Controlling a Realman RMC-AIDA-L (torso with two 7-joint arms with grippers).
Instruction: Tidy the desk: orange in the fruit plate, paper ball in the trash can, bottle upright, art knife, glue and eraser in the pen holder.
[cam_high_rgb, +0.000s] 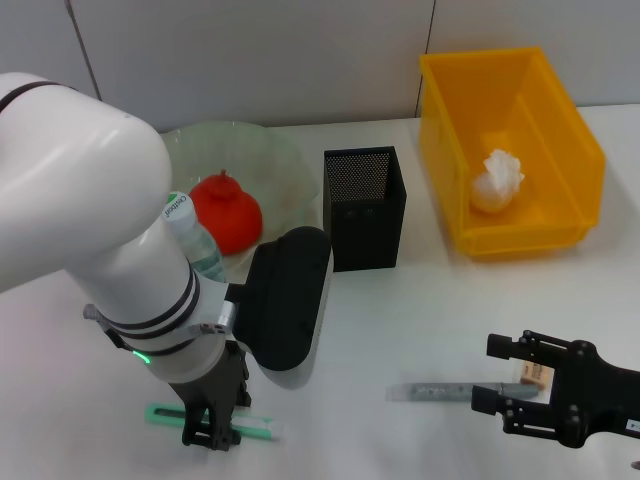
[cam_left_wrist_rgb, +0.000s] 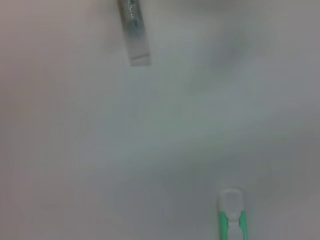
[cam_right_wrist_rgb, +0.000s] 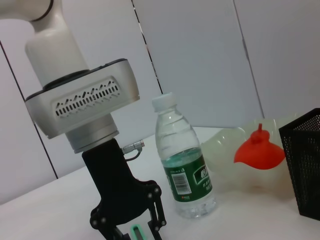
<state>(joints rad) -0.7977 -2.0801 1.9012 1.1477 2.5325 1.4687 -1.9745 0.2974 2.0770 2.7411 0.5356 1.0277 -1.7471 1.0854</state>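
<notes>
L pincer (cam_high_rgb: 211, 432) down low at near edge of tabletop (cam_high_rgb: 400, 330), fingers spread narrow astride green art knife (cam_high_rgb: 160, 414), not clamped. R pincer (cam_high_rgb: 497, 373) near right, open, w/ eraser (cam_high_rgb: 534, 374) between its fingers, grey glue stick (cam_high_rgb: 440, 391) just beside. Further back: bottle (cam_right_wrist_rgb: 183, 165) upright, orange (cam_high_rgb: 226, 212) in fruit plate (cam_high_rgb: 275, 165), empty-looking pen holder (cam_high_rgb: 365, 207), paper ball (cam_high_rgb: 497, 180) in yellow bin (cam_high_rgb: 560, 110).

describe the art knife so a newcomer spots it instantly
Start at the black mesh pen holder mid-desk, then drop to the near edge under the left claw. The art knife lies flat there: the only green-and-white stick, unlike the grey one by the right claw.
</notes>
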